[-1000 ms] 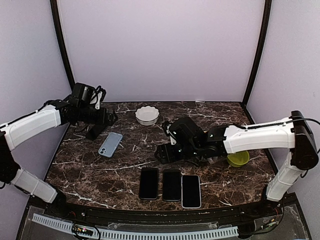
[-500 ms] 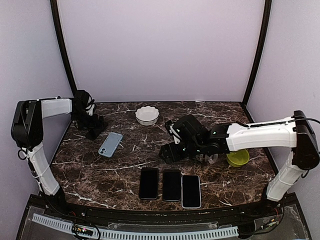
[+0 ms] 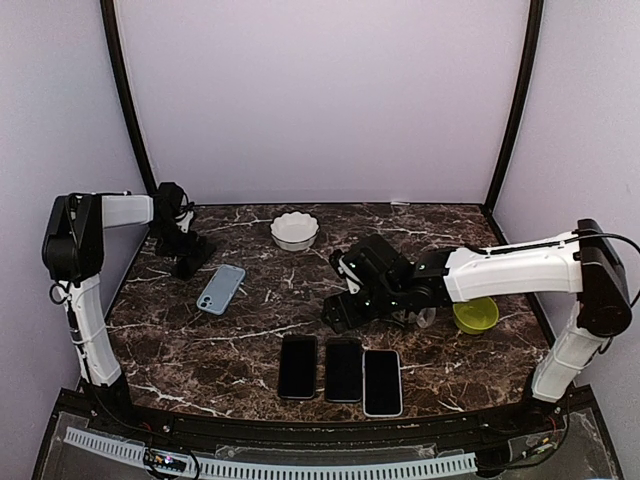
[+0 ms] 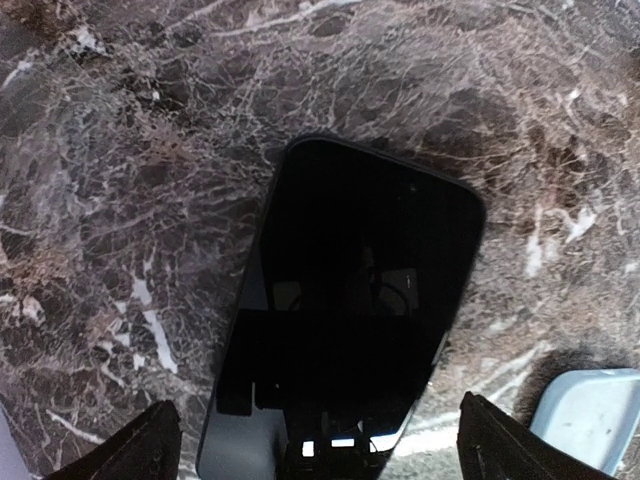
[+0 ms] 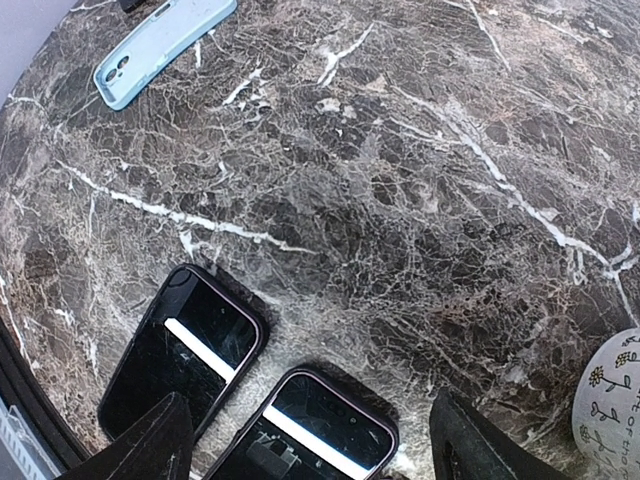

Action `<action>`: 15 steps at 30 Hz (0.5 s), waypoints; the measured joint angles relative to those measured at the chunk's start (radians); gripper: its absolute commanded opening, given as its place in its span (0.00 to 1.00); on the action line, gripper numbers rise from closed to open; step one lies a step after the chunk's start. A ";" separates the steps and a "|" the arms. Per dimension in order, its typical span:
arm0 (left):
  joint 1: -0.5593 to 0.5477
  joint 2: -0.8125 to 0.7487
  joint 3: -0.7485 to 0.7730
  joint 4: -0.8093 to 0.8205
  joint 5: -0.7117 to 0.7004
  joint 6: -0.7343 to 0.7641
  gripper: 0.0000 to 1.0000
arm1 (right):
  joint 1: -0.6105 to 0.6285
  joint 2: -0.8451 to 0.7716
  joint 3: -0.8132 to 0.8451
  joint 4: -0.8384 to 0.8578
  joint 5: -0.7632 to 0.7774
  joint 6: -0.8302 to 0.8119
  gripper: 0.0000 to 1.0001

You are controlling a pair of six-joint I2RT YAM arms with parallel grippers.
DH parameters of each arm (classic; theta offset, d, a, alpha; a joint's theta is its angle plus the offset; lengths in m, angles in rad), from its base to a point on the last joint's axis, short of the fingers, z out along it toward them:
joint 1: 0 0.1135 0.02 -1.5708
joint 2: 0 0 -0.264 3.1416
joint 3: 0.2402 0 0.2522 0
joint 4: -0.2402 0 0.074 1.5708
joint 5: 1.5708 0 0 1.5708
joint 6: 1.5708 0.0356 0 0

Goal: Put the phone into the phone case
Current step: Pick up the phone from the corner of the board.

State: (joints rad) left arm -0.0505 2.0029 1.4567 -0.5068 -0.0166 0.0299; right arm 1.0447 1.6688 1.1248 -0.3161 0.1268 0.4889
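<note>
From above, the light-blue phone case lies on the surface, left of centre. Left wrist: the left fingers stand wide apart over a black phone near the case. Right wrist: the right fingers gape above other phones.

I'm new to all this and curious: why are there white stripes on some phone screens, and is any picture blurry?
Right wrist view: sharp, with white bars of reflected light on the two phones. Left wrist view: slightly softer, the black phone showing mostly dim reflections. Top external view: even light, faint shadows on the table.
</note>
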 measured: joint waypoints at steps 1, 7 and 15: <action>0.008 0.019 0.004 0.001 0.012 0.014 0.99 | 0.000 0.000 0.000 -0.004 -0.001 -0.002 0.83; 0.061 0.066 0.016 -0.003 0.107 0.086 0.99 | -0.007 0.004 0.006 -0.029 -0.012 -0.021 0.83; 0.112 0.072 0.058 0.008 0.235 0.175 0.99 | -0.013 0.019 0.010 -0.042 -0.026 -0.045 0.83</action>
State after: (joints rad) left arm 0.0612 2.0750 1.5143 -0.4988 0.2180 0.2054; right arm 1.0313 1.6875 1.1351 -0.3584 0.1009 0.4442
